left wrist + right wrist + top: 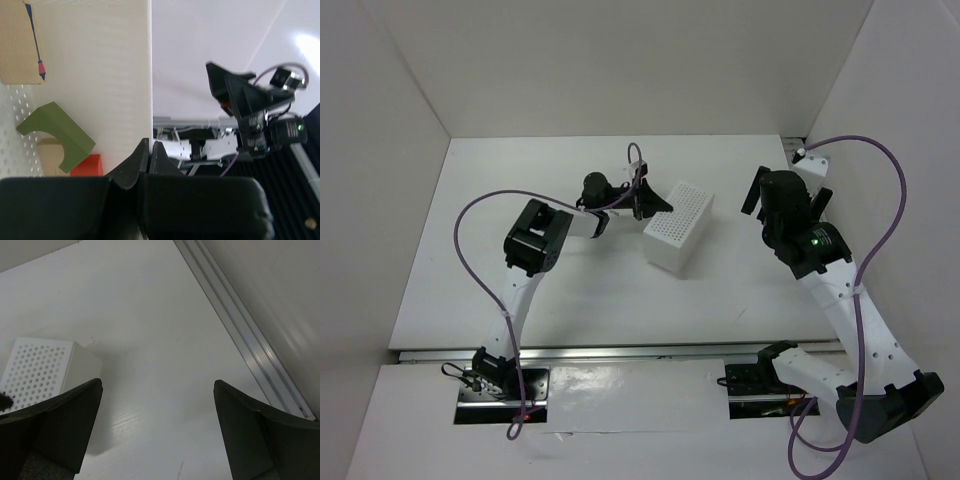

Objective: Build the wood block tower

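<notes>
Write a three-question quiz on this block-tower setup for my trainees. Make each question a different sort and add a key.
1. True or false: the right tool stands open with nothing between its fingers.
2. Multiple choice: where do the green arch block and the red block lie?
A. inside the white box
B. on the bare table
C. stacked on top of the box
3. Fill in: the left tool is shut, with its tips at the edge of the ____.

Key: 1 true; 2 A; 3 white box.
</notes>
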Controlling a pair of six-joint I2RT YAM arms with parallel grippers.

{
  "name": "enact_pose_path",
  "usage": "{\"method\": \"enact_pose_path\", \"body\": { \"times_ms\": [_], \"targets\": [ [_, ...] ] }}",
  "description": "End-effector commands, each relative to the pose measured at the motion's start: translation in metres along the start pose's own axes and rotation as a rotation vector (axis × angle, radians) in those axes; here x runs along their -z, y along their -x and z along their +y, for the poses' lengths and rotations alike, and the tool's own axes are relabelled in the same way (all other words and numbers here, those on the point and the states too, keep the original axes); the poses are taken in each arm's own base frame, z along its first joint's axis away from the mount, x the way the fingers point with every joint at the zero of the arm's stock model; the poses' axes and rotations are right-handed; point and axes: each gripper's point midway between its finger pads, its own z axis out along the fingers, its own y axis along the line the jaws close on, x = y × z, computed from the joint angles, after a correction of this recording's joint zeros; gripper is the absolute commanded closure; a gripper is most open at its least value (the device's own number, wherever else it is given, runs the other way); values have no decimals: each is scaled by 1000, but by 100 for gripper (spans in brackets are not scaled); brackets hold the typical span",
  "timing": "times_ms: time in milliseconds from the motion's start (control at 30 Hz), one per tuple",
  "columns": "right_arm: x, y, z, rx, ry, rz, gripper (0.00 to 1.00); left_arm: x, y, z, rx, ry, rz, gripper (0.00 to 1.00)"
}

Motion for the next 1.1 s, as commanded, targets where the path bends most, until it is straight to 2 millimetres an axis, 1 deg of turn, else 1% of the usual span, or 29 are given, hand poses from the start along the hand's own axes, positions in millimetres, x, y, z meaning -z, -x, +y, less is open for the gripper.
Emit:
{"method": "enact_pose_path", "body": {
  "times_ms": [0,133,167,200,267,300,367,400,433,500,533,567,867,900,933,1000,1067],
  "targets": [
    [0,-5,-7,-6,-19,4,1,11,-20,-68,-499,-290,-26,100],
    [0,-5,-5,-6,-10,9,1,11,-17,-71,-496,-304,-46,100],
    [0,-5,-5,-6,-10,9,1,14,-14,-72,-499,-302,-55,100],
    [0,-5,-5,-6,-10,9,1,15,-11,-68,-477,-304,-64,100],
    [2,-4,-6,-12,-7,2,1,15,-10,-70,-476,-309,-72,100],
    [2,-4,-6,-12,-7,2,1,15,-7,-66,-453,-311,-82,100],
    [2,-4,-6,-12,-7,2,1,15,-6,-68,-441,-318,-89,100],
    [2,-4,-6,-12,-7,2,1,14,-5,-75,-448,-333,-93,100],
    [2,-4,-6,-12,-7,2,1,14,-5,-75,-448,-333,-93,100],
    [1,-7,-7,-6,-10,9,1,13,-5,-85,-468,-349,-84,100],
    [1,-7,-7,-6,-10,9,1,9,-6,-82,-447,-353,-81,100],
    [1,-7,-7,-6,-10,9,1,8,-6,-85,-458,-358,-79,100],
    [1,-7,-7,-6,-10,9,1,9,-1,-89,-433,-380,-103,100],
    [1,-7,-7,-6,-10,9,1,5,-2,-82,-409,-376,-95,100],
    [1,-7,-7,-6,-10,9,1,5,-1,-87,-420,-388,-100,100],
    [1,-7,-7,-6,-10,9,1,1,-2,-84,-405,-389,-89,100],
    [1,-7,-7,-6,-10,9,1,1,0,-87,-402,-403,-107,100]
  ]
}}
